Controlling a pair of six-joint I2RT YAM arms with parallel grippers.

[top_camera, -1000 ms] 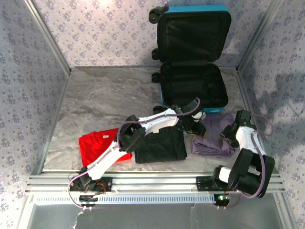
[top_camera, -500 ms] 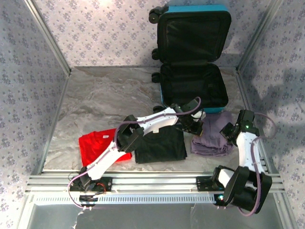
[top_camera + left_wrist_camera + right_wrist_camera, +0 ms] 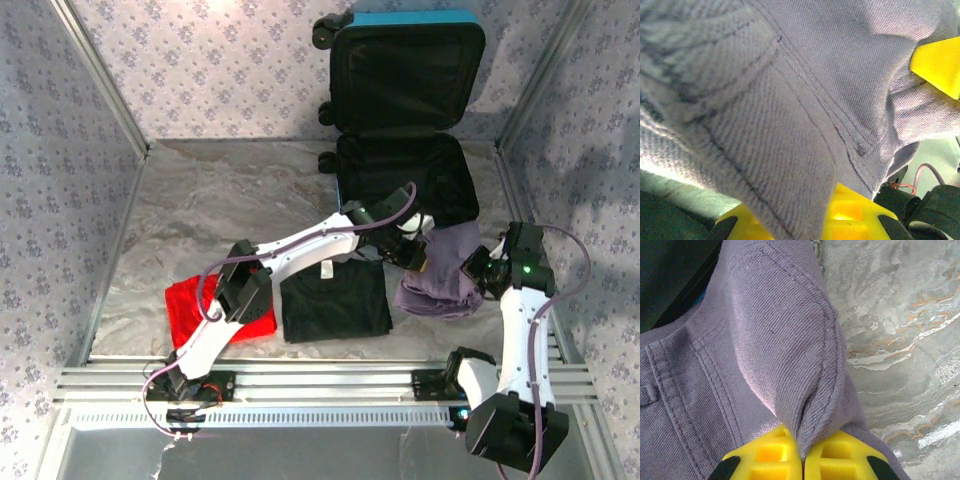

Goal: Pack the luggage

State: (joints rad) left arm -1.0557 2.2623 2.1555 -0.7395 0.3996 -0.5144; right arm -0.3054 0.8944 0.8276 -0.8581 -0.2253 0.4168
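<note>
Up close, we see the right gripper (image 3: 802, 452) with its two yellow fingers pressed together on a raised fold of a lavender twill garment with double-stitched seams (image 3: 775, 340). The cloth rises out of the pinch and spreads away to the left of the wrist view. Beside that fold lies the grey marbled tabletop (image 3: 900, 330), streaked with white and orange veins. The left gripper (image 3: 420, 258) is closed on the same garment from the opposite side. In its wrist view the cloth drapes thickly between one yellow finger (image 3: 940, 67) and the other, so we cannot make out the pinch line itself. From above, the garment sits bunched between the two grippers, and we cannot tell whether its underside touches the table.

Just beyond it is the luggage (image 3: 380, 180), a small turquoise hard-shell suitcase lying open at the back right of the table. Its black-lined lower half lies flat, and its lid is propped upright against the rear wall, with black wheels at its left side. Left of the lavender garment, a folded black T-shirt (image 3: 333, 300) lies near the front edge. A red folded garment (image 3: 185, 305) sits further left, partly under the left arm (image 3: 300, 245). Pale floral-print walls (image 3: 200, 60) enclose the table on three sides.
</note>
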